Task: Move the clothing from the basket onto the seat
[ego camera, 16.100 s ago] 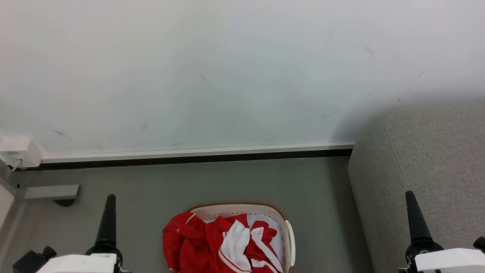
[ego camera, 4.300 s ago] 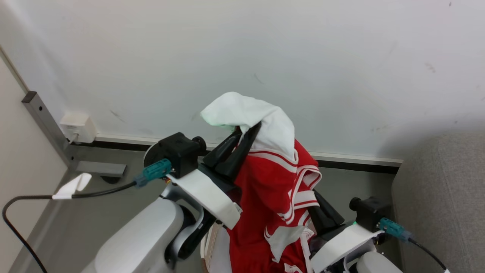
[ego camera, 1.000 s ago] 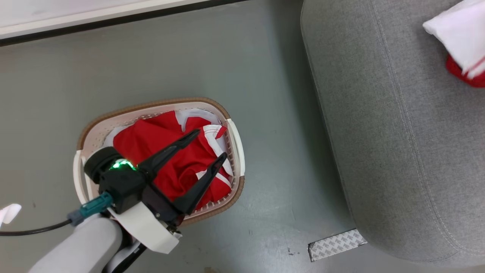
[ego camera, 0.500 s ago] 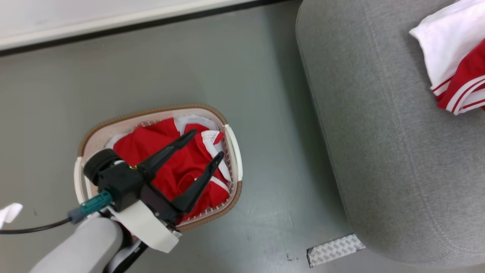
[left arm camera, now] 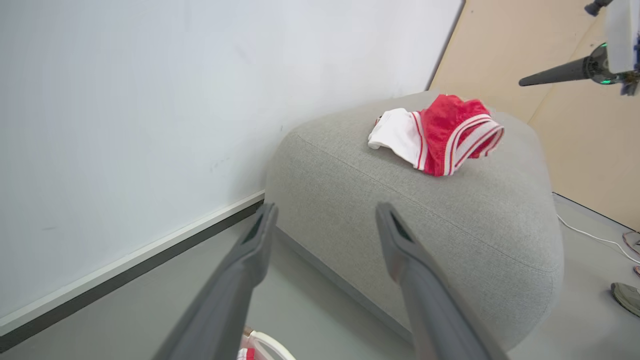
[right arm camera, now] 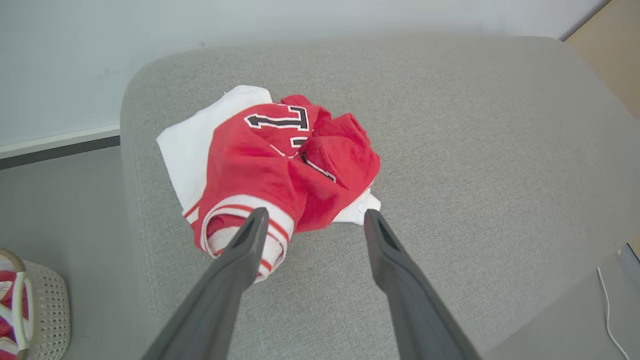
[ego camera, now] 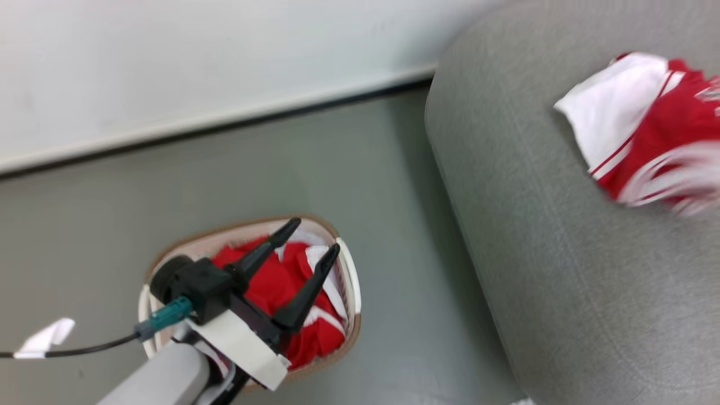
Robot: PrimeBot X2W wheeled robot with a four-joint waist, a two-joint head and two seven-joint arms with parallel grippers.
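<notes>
A crumpled red and white garment lies on the grey sofa, blurred at the head view's right edge. My right gripper moves open above and well back from it, holding nothing. More red and white clothing fills the cream basket on the floor left of the sofa. My left gripper is open above the basket, fingers spread and empty. Looking along the left gripper, the left wrist view shows the sofa, the garment and the right gripper's finger.
A white wall with a dark baseboard runs behind the basket and sofa. Grey floor separates basket and sofa. A wooden panel stands beyond the sofa, with a white cable and a shoe on the floor.
The head camera has tilted up, bringing in the wall and more of the garment on the sofa. My left gripper stays open over the basket. The lifted garment from earlier now lies on the sofa.
</notes>
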